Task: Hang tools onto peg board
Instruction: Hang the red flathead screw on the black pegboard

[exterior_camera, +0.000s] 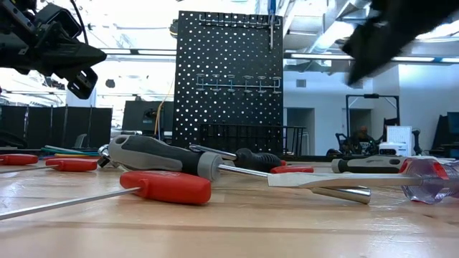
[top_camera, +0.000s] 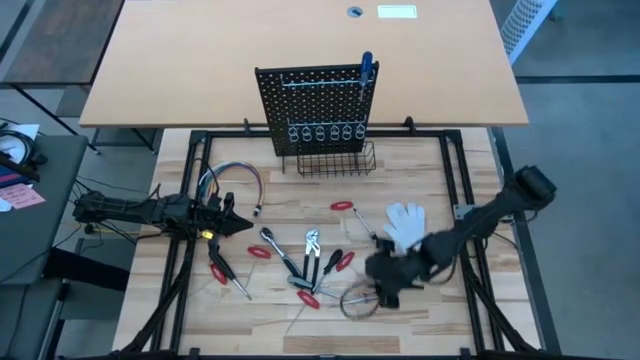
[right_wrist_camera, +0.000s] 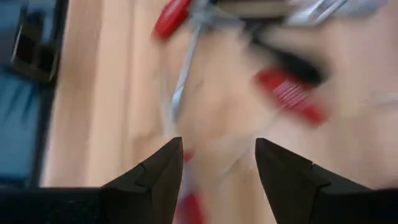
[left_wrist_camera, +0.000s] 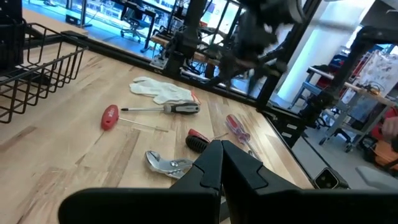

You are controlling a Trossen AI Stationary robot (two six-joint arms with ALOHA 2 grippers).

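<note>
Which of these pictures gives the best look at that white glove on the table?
The left wrist view: the glove lies whole and unobstructed on the wood, fingers spread, beside a screwdriver. The high view shows it smaller, next to the right arm. The low view and right wrist view do not show it.

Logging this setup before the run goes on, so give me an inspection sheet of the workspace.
Surface: wooden table, bare near the board.
Job's things: peg board upright, one blue-handled screwdriver hung; tools scattered on the table.
Clutter: white glove.
Grippers: left gripper shut, empty, above the table's left side; right gripper open over the tools.
Cables: coloured bundle by the left gripper.
Surroundings: desk behind the board.
</note>
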